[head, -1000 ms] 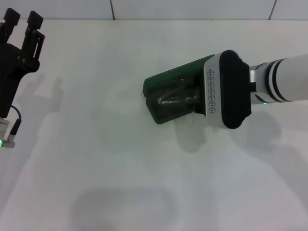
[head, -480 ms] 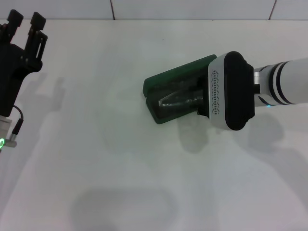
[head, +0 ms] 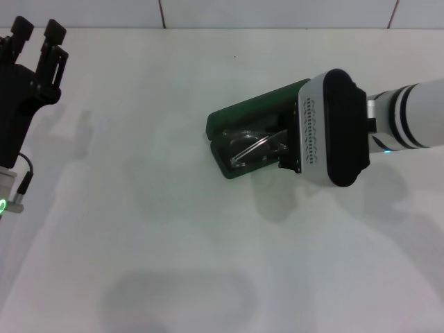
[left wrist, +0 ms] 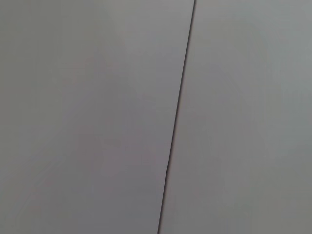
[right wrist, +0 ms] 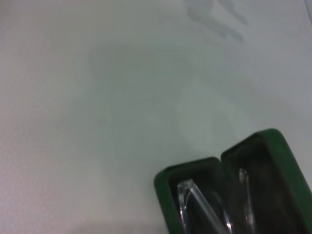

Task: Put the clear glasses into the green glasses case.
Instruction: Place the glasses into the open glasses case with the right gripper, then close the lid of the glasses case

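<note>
Head view, from the near edge of the white table (head: 173,263) outward: the green glasses case (head: 239,132) lies open right of centre, lid raised on its far side. The clear glasses (head: 253,148) rest in its dark lower tray, a thin clear arm slanting across the lining. Half a second ago the tray's contents read only as a dark, cone-shaped mass beneath the right arm; now the arm's housing sits slightly nearer the case's right end, and the lens and arm show plainly inside.

The right gripper (head: 283,149) is at the case's right end, largely hidden under the white-and-black wrist housing — whether its fingers are spread or closed cannot be told. Farther off, at the table's far left corner, the left gripper (head: 38,41) is parked upright, its two black fingers standing apart with a narrow gap between them; it has kept this place over the last half second.

Right wrist view: the case (right wrist: 234,190) is seen from close by — green rim, dark lining, two clear arms of the glasses (right wrist: 202,207) lying inside, detail the head view gives less fully.

Left wrist view: only a pale panelled surface (left wrist: 87,117) crossed by one dark seam (left wrist: 178,117).
</note>
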Motion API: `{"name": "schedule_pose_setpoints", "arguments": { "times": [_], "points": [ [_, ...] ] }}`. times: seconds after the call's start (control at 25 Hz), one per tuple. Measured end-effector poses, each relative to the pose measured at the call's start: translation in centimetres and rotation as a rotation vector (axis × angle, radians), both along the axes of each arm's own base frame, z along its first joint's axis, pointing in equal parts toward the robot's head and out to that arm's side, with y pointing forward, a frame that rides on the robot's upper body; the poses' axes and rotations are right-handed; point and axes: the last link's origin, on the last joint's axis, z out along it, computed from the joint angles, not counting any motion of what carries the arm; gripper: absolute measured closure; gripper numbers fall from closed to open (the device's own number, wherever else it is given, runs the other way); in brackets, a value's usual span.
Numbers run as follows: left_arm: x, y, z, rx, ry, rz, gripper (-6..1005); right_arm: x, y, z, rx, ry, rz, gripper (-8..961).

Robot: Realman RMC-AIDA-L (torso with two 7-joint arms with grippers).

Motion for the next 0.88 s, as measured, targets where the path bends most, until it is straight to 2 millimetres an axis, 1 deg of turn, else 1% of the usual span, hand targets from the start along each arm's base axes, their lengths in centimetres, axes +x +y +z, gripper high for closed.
{"name": "schedule_pose_setpoints", "arguments": {
  "times": [0.16, 0.24, 0.36, 0.44, 0.56, 0.88],
  "points": [
    [0.1, 0.2, 0.1, 0.001, 0.002, -0.003, 473, -0.4, 0.0, 1.0, -0.024, 0.053, -0.05, 562],
    [0.1, 0.2, 0.1, 0.002, 0.003, -0.006, 473, -0.5, 0.0, 1.9, -0.039, 0.094, -0.09, 563],
    [0.3, 0.4, 0.1, 0.002, 0.003, -0.012, 473, -0.2, 0.3, 3.3, -0.057, 0.125, -0.149, 563],
    [0.7, 0.7, 0.0, -0.002, 0.002, -0.021, 473, 0.4, 0.6, 4.1, -0.057, 0.136, -0.193, 564],
    [0.9, 1.0, -0.2, -0.009, 0.003, -0.027, 473, 1.0, 1.1, 4.0, -0.069, 0.133, -0.236, 565],
    [1.0, 1.0, -0.3, -0.014, 0.002, -0.026, 473, 1.0, 2.2, 2.6, -0.088, 0.117, -0.275, 566]
  ]
}}
